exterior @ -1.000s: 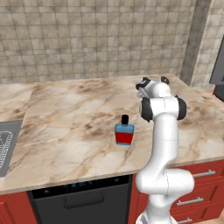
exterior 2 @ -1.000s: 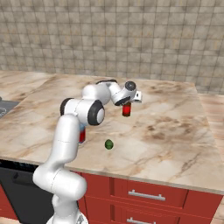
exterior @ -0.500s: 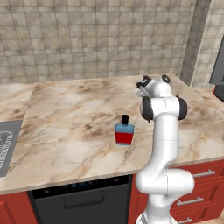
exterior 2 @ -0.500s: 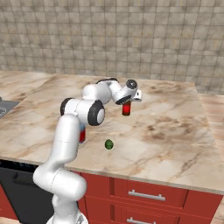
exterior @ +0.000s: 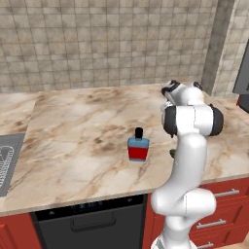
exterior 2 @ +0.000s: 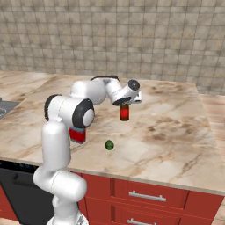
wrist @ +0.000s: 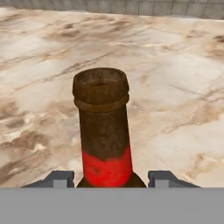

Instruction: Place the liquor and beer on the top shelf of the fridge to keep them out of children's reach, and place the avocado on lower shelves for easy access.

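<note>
Held in the pincer near the middle of the right base view, the beer [exterior 2: 125, 112] is upright, its brown neck rising up past the fingers at its sides. From the hand view the bottle's open mouth and red-banded neck [wrist: 105, 131] fill the centre, with a grey fingertip [wrist: 59, 178] low on each side of the shoulder; the bottle is held between them. Further toward the lower left of the right base view, the liquor [exterior 2: 78, 134] stands partly hidden behind the white arm, and in the left base view it shows clearly in the centre of the frame [exterior: 138, 146], blue with a red label and black cap, well apart from the beer. The avocado [exterior 2: 109, 144] lies on the desk below the beer in the right base view, between it and the front edge, touching neither bottle. Red drawers [exterior 2: 145, 193] run beneath the desk front.
</note>
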Controlling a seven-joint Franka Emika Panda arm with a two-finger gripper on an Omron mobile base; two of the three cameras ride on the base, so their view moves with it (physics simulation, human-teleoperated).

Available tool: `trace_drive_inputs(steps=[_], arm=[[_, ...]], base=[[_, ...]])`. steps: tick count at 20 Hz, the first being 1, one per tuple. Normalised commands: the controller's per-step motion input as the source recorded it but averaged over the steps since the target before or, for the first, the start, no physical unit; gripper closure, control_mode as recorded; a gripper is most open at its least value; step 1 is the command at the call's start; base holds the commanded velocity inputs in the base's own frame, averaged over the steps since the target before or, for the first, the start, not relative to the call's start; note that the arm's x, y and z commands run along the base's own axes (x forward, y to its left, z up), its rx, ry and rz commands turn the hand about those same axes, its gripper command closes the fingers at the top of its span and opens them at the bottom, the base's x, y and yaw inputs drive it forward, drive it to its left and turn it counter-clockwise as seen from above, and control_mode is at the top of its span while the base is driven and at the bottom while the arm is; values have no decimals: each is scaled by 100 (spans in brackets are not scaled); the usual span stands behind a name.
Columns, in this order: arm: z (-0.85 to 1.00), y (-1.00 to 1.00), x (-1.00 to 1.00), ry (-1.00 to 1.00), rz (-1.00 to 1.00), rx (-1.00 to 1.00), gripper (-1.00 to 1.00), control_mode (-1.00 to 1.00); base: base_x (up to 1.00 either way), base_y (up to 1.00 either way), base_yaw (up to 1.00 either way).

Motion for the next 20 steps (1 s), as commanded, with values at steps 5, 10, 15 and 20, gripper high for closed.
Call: trace_drive_inputs(steps=[5, 10, 15, 20], arm=[[80, 5, -100, -4, 14, -4, 100, -100], [100, 0, -97, -14, 9, 0, 100, -100], [74, 0, -100, -5, 11, 0, 100, -100], [62, 3, -100, 0, 8, 2, 100, -100]], base=[[0, 0, 0], [0, 0, 0], [0, 0, 0], [0, 0, 0]])
